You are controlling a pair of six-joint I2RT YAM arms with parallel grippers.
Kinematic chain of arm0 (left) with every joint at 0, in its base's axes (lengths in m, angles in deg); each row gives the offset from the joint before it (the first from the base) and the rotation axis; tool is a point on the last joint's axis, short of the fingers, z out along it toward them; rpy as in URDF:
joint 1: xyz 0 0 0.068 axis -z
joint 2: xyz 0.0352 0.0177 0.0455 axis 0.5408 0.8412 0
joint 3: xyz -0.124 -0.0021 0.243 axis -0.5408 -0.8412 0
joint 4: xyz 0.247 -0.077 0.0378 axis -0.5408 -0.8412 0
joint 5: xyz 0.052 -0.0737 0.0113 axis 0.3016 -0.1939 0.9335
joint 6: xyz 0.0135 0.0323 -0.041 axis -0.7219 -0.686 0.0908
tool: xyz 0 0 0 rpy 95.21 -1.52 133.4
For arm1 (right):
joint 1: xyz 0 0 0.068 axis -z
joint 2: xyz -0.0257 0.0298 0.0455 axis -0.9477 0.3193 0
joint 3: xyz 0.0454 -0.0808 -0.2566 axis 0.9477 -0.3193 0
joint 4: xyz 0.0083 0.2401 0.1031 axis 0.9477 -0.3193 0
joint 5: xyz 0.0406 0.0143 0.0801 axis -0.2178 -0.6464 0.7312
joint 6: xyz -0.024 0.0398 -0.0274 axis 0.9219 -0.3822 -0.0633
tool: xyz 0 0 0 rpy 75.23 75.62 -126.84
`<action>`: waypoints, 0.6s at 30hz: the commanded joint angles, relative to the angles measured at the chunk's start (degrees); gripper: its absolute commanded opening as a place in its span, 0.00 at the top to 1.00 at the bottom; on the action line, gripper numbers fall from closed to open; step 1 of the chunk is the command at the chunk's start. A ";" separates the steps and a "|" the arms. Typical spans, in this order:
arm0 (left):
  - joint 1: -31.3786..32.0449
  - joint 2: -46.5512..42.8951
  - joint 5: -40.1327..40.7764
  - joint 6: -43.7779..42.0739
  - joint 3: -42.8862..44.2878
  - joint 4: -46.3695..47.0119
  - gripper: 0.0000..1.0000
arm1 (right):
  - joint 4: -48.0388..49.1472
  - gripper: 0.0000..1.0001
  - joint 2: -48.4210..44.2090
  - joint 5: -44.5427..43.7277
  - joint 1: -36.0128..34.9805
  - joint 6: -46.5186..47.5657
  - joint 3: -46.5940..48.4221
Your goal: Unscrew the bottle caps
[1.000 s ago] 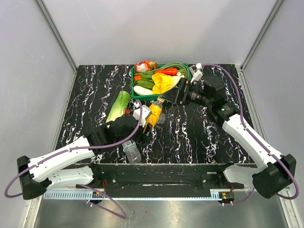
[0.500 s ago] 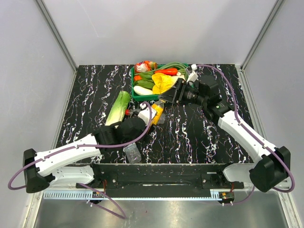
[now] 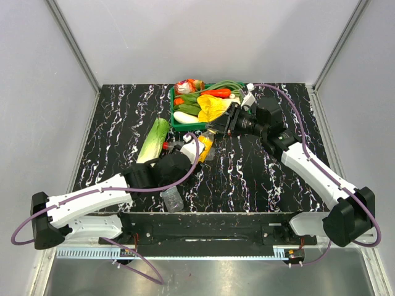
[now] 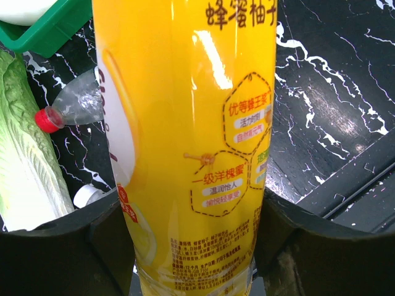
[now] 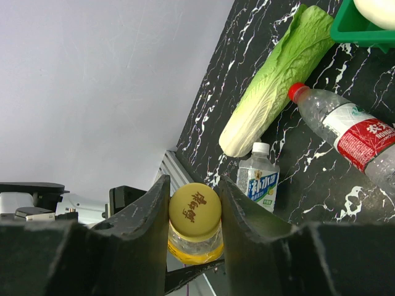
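The left arm has barely moved since a second ago, still holding the yellow bottle [image 3: 203, 147], and the right wrist has edged nearer its top.

The left end effector [image 4: 194, 243] is clamped on the bottle's lower body, one finger pressed to each side of the label, holding it off the worktop [image 3: 259, 179]. The right end effector [image 5: 194, 196] sits narrowed around the yellow cap [image 5: 195, 213], both fingers flush against its rim as far as the wrist view shows.

So the step in hand is loosening this first cap. The next move calls for the right wrist to rotate about the bottle's axis while the left keeps the body from turning with it. Grip on the cap is likely the weak point, since it is smooth and small.

The red cap [image 5: 297, 90] and the white cap [image 5: 261, 148] are both still on their bottles, which lie on the worktop beside the cabbage [image 5: 278, 80].
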State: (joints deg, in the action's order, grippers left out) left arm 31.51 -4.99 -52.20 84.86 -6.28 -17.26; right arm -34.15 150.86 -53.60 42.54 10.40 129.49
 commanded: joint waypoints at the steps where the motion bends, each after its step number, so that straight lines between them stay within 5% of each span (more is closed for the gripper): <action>1: 0.44 0.14 1.48 -0.71 2.72 2.01 1.00 | 2.73 0.86 -0.19 1.71 -0.60 -0.17 1.78; 3: 0.44 0.23 0.78 -0.97 2.55 2.54 1.00 | 3.25 1.00 -0.97 1.10 -0.60 -0.43 1.08; 12: 0.18 -1.44 -3.70 -0.53 -0.09 8.07 1.00 | 5.80 1.00 -5.28 1.18 -0.60 3.25 -1.48; 18: -3.60 -3.90 -15.73 -0.27 -2.90 13.60 1.00 | 9.40 1.00 -7.39 4.17 -0.60 4.31 -2.88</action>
State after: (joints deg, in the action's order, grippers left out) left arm 30.42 -6.45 -57.64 84.55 -7.88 -12.13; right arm -30.50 146.19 -53.78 42.56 13.41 126.85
